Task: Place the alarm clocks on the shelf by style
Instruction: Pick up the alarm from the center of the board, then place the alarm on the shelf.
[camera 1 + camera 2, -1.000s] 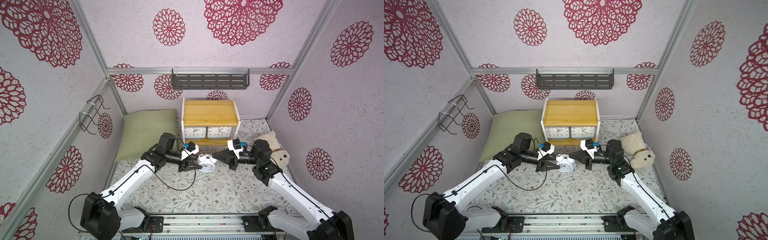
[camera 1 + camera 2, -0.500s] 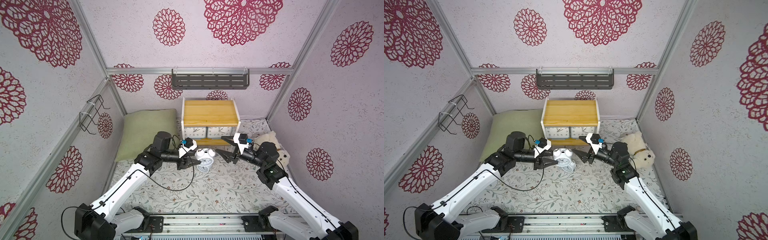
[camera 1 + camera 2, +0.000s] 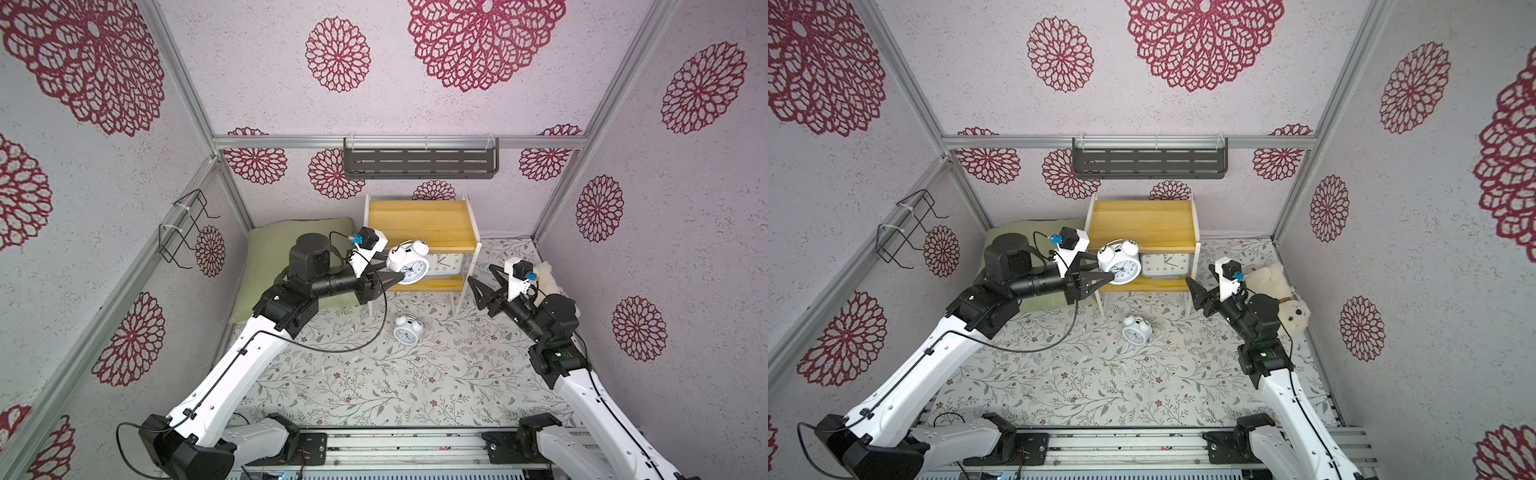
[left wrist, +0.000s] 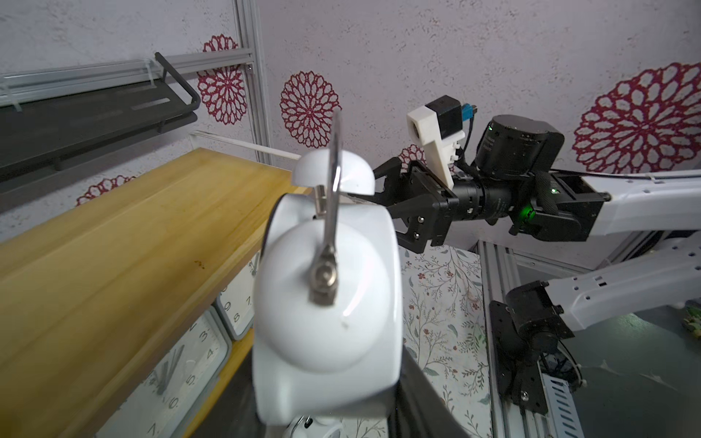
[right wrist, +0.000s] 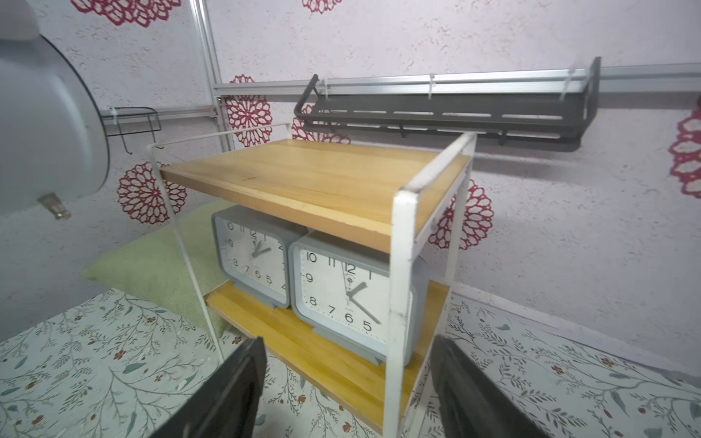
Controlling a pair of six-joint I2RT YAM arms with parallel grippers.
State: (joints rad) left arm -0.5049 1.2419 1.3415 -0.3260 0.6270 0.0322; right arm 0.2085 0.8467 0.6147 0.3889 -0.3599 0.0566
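The shelf [image 3: 419,226] [image 3: 1142,220] stands against the back wall, and its top board is bare. Two rectangular grey alarm clocks [image 5: 252,258] [image 5: 341,295] sit side by side on its lower board. My left gripper [image 3: 397,274] [image 3: 1106,276] is shut on a round white twin-bell clock [image 3: 407,266] [image 3: 1119,266] [image 4: 326,303]. It holds this clock in the air in front of the shelf's left front corner, about level with the top board. Another round twin-bell clock [image 3: 406,330] [image 3: 1136,329] lies on the floor before the shelf. My right gripper [image 3: 484,282] [image 5: 349,394] is open and empty, right of the shelf.
A green pillow [image 3: 291,245] lies left of the shelf. A white plush bear [image 3: 1283,295] sits behind my right arm. A dark grey slotted rack [image 3: 419,162] hangs on the wall above the shelf, and a black wire basket [image 3: 183,226] hangs on the left wall.
My left gripper has lifted the round clock up to the shelf's front. My right gripper has opened, let go of it and drawn back to the right.
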